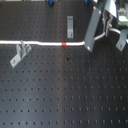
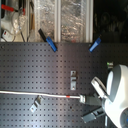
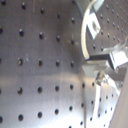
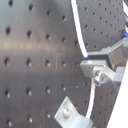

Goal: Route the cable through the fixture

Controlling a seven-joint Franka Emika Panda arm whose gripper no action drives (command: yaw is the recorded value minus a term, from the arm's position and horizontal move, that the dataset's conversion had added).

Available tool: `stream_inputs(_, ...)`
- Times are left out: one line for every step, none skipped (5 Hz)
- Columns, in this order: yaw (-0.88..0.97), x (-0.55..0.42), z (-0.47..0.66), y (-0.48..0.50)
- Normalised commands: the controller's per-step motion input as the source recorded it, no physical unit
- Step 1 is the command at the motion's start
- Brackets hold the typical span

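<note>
The white cable (image 1: 42,43) lies across the black perforated board from the first exterior view's left edge, and its red band (image 1: 65,44) sits just short of my gripper (image 1: 89,46). The gripper looks shut on the cable at its right-hand part. A metal fixture bracket (image 1: 20,53) stands at the left, and the cable passes its top; I cannot tell whether it runs through. In the second exterior view the cable (image 2: 35,93) and its red band (image 2: 68,95) lead to the gripper (image 2: 90,100). In the second wrist view the cable (image 4: 80,30) curves into the fingers (image 4: 97,55).
Another bracket (image 1: 70,26) stands behind the cable and one more (image 1: 121,43) at the right. In the second exterior view one small bracket sits above the cable and one (image 2: 36,104) below it. Two blue clamps (image 2: 50,43) and clutter line the far edge.
</note>
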Motion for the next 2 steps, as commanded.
stream_inputs(0.43,-0.077,-0.04,-0.162)
stream_inputs(-0.01,0.000,0.00,0.000)
